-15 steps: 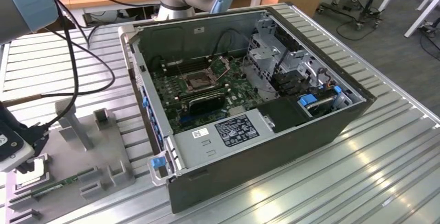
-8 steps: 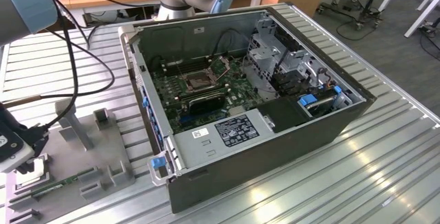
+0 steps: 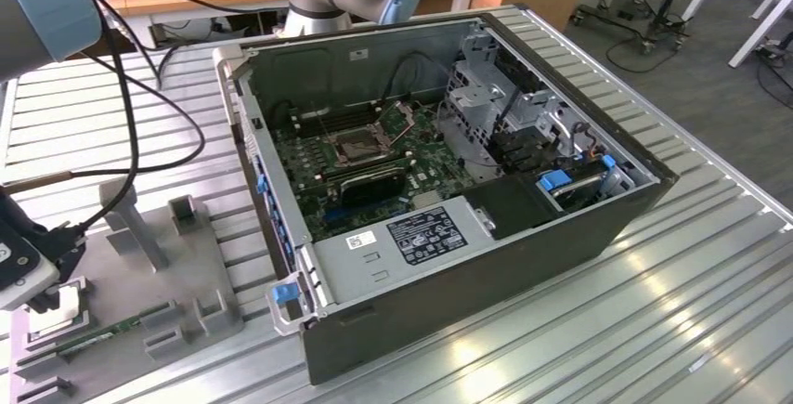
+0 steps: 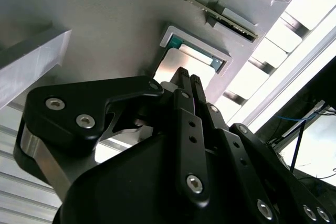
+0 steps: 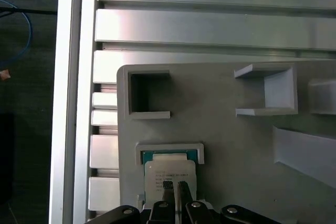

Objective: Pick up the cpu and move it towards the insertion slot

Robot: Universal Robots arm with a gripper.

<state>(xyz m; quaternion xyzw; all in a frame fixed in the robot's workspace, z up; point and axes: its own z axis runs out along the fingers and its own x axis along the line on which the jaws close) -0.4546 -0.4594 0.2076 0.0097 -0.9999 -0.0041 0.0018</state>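
CPU (image 5: 170, 170) sits flat in its nest (image 5: 139, 153) at the edge of the grey fixture plate (image 5: 220, 145), right under my gripper (image 5: 176, 191). My fingers are drawn close together with a thin gap, and I can see nothing between them. In both wrist views the tips are over the chip's silvery top, near its middle and not at its edges. I can't tell whether they touch it. The green rim shows along the nest's far wall. The memory stick (image 4: 231, 25) lies in its own long holder just beside the nest. The plate also carries several upright grey blocks (image 5: 268, 93) and rests on the slatted aluminium table (image 5: 210, 24). In the exterior view I'm at the far left and the open PC case (image 3: 496, 265) is well apart toward the right. The slot (image 3: 362, 147) sits on the green board (image 3: 428, 176) inside it, silvery frame with a dark centre. My arm's cables (image 3: 162, 97) hang between the two.
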